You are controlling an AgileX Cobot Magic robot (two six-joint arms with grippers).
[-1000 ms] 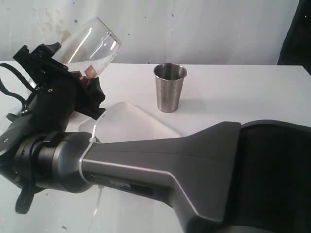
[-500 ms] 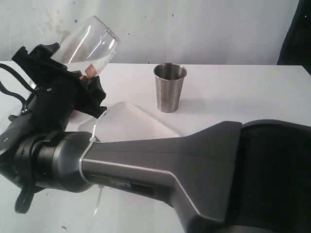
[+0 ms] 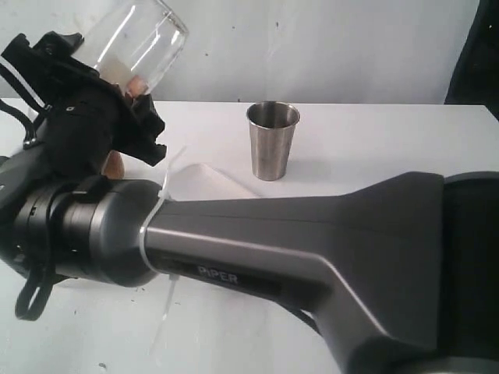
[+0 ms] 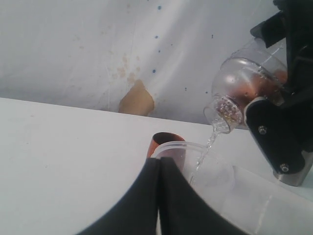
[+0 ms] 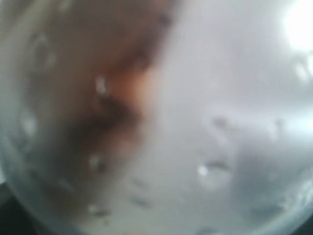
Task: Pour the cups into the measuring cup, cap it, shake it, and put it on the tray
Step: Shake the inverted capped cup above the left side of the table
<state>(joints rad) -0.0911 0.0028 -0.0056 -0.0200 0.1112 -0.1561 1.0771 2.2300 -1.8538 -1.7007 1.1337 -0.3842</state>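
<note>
My right gripper [image 3: 109, 86] reaches across to the far left and is shut on a see-through cup [image 3: 136, 43], tipped steeply. In the left wrist view this cup [image 4: 244, 78] lets a thin stream of water [image 4: 208, 147] fall into an open clear plastic container [image 4: 195, 145]. No graduation marks show on either vessel, so I cannot tell which is the measuring cup. My left gripper [image 4: 159, 164] is shut just in front of the container's rim. The brown wooden cup [image 4: 164, 139] stands behind it. The steel tumbler [image 3: 272, 140] stands upright beyond the white tray [image 3: 207, 183].
The right arm's dark body [image 3: 312, 257] fills the foreground of the exterior view and hides most of the tray. A white wall with a brown stain [image 4: 137, 98] closes the back. A dark shape [image 3: 475, 54] stands at the far right.
The right gripper has risen and swung left with the see-through cup, which now tips more steeply. The steel tumbler has stayed in place.
</note>
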